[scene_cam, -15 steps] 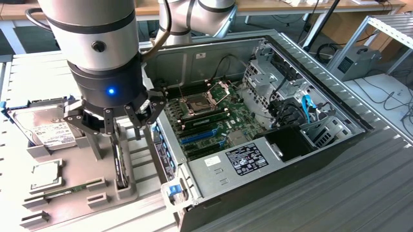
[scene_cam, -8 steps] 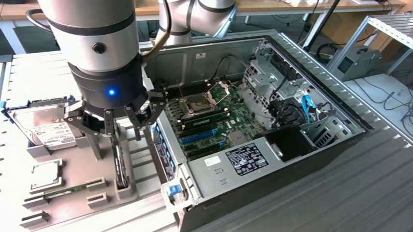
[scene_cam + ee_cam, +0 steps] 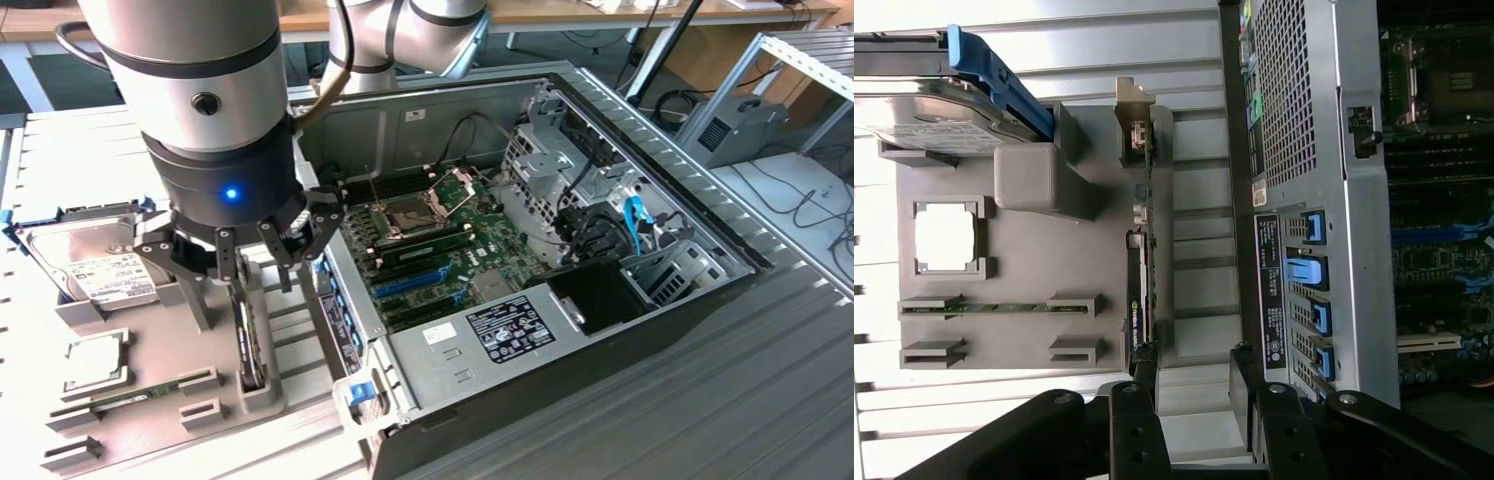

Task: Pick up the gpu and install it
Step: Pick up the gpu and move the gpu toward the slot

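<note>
Pick-up stage: my gripper (image 3: 260, 272), fingers partly open and empty, hangs just above the gpu (image 3: 248, 345), standing on edge in the gray fixture (image 3: 147, 335) at the exterior view's lower left, beside the open case (image 3: 534, 425). Gripping so thin a card calls for square alignment, I judge.

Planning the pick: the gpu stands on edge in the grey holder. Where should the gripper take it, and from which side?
Probably the upper edge of the gpu, pinched across its flat faces, coming straight down. It stands upright in the holder, so only that edge is free.
</note>
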Action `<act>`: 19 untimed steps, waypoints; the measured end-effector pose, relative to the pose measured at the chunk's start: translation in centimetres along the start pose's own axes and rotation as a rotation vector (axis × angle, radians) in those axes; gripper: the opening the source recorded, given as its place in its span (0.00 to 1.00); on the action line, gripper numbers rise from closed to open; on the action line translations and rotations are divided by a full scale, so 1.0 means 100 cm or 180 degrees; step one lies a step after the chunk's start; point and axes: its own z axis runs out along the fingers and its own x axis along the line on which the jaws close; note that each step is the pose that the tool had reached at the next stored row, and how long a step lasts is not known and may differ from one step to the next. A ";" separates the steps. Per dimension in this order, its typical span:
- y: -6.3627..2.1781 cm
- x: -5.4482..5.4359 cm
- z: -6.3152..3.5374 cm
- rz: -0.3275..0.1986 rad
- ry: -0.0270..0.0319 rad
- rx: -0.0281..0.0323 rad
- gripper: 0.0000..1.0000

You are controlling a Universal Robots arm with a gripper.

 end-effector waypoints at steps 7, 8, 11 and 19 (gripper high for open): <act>-0.0001 0.000 0.0016 0.0000 0.0000 0.0000 0.42; -0.0001 0.000 0.0021 0.0000 0.0000 0.0000 0.42; -0.0001 0.000 0.0030 0.0000 0.0000 0.0000 0.42; -0.0002 0.000 0.0058 0.0000 0.0000 0.0000 0.42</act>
